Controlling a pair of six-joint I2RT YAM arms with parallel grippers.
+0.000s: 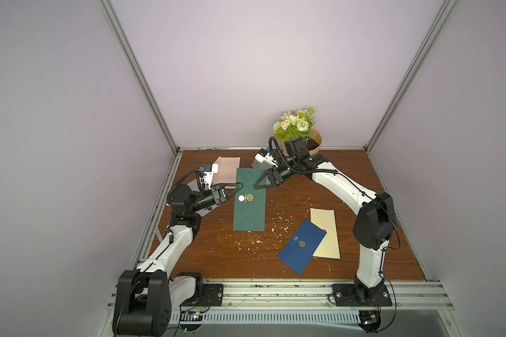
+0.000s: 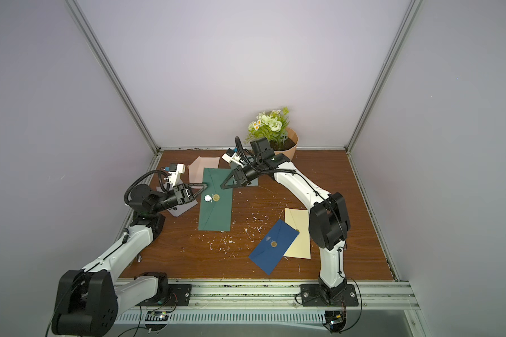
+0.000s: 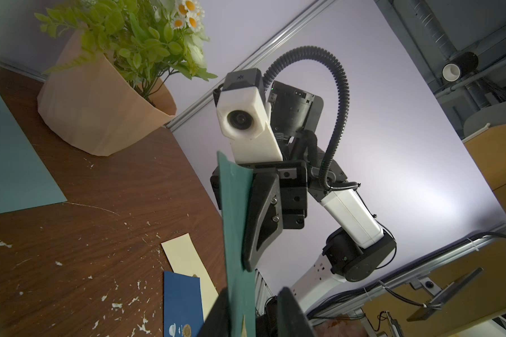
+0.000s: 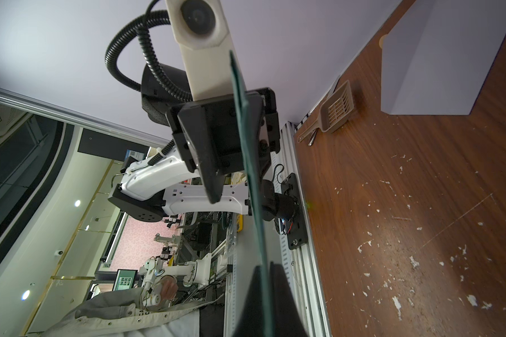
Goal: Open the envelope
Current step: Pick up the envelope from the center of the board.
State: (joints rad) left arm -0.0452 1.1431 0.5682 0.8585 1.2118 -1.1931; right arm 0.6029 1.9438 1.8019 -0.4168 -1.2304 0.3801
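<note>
A dark green envelope (image 1: 249, 213) (image 2: 215, 213) with a gold seal (image 1: 249, 197) and a white sticker hangs above the wooden table, flap side up. My right gripper (image 1: 255, 185) (image 2: 222, 186) is shut on its right long edge; in the right wrist view the envelope (image 4: 250, 163) runs edge-on into the closed right gripper (image 4: 265, 271). My left gripper (image 1: 240, 186) (image 2: 206, 185) straddles the opposite edge. In the left wrist view the envelope (image 3: 237, 233) lies against one finger of the left gripper (image 3: 253, 303), with a gap to the other finger (image 3: 289, 309), so it is open.
A blue envelope (image 1: 301, 246) overlaps a cream one (image 1: 326, 233) at the front right. A pink envelope (image 1: 227, 169) and a grey sheet (image 1: 192, 186) lie behind and under the left arm. A flower pot (image 1: 307, 140) stands at the back wall. A scoop (image 4: 333, 112) lies by the left rail.
</note>
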